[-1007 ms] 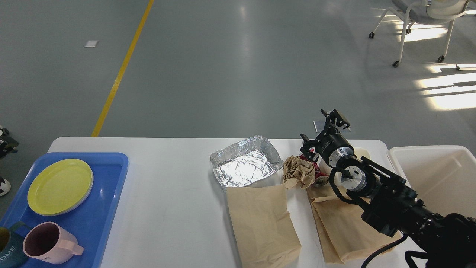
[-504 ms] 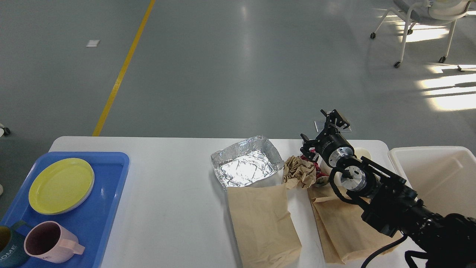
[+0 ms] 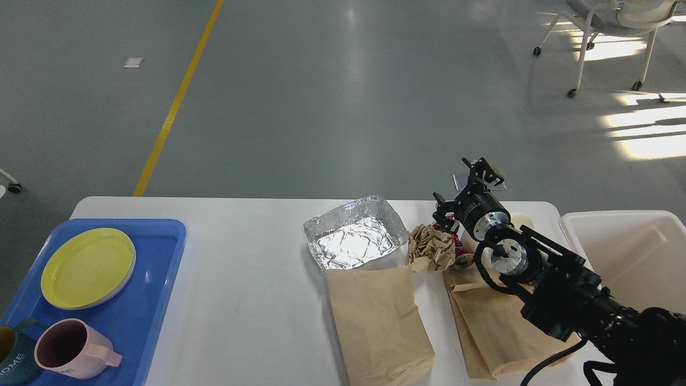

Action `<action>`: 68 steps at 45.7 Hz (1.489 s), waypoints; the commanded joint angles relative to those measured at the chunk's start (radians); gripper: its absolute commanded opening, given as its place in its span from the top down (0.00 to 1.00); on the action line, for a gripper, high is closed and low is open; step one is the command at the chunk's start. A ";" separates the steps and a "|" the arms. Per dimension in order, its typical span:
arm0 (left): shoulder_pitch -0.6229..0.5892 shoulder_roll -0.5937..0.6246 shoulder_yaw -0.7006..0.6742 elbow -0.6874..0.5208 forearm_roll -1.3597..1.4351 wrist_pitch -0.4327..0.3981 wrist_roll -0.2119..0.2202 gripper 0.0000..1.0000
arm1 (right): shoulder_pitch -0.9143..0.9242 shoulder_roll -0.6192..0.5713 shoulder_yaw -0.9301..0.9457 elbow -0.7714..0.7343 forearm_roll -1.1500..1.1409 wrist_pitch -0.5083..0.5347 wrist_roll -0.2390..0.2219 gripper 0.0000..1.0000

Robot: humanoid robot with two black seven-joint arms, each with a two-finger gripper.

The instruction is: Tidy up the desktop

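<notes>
Head view shows the desktop [image 3: 252, 279], a wide white top with rounded corners, filling the near half of the scene with grey floor beyond its far edge. Right of its middle sits a crinkled foil tray [image 3: 355, 234], and a flat brown paper bag [image 3: 378, 321] lies just near of it, running to the near edge. Just right of the foil tray is a crumpled ball of brown paper [image 3: 430, 247], with a bit of red wrapper [image 3: 449, 234] showing behind it. A second paper bag [image 3: 490, 327] lies further right, partly under the right arm. That arm comes in from the near right corner, and the right gripper [image 3: 465, 188] sits above the far right part of the desktop with its two fingers spread wide apart, holding nothing. On the left end rests a blue tray [image 3: 161, 279] carrying a yellow plate [image 3: 88, 267], a pink mug [image 3: 72, 349] and a dark teal mug [image 3: 13, 359]. A white bin [image 3: 632, 252] stands just off the right end
</notes>
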 commanded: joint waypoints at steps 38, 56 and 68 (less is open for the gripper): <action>0.156 -0.183 -0.767 -0.002 -0.088 -0.005 -0.189 0.01 | 0.000 0.000 0.000 0.000 -0.002 0.000 0.000 0.00; 0.162 -0.217 -0.750 -0.002 -0.079 -0.007 -0.191 0.01 | 0.000 0.000 0.000 0.000 0.000 0.000 0.000 0.00; 0.164 -0.259 -0.767 -0.002 -0.088 -0.007 -0.191 0.01 | 0.000 0.000 -0.001 0.000 0.000 0.000 0.000 0.00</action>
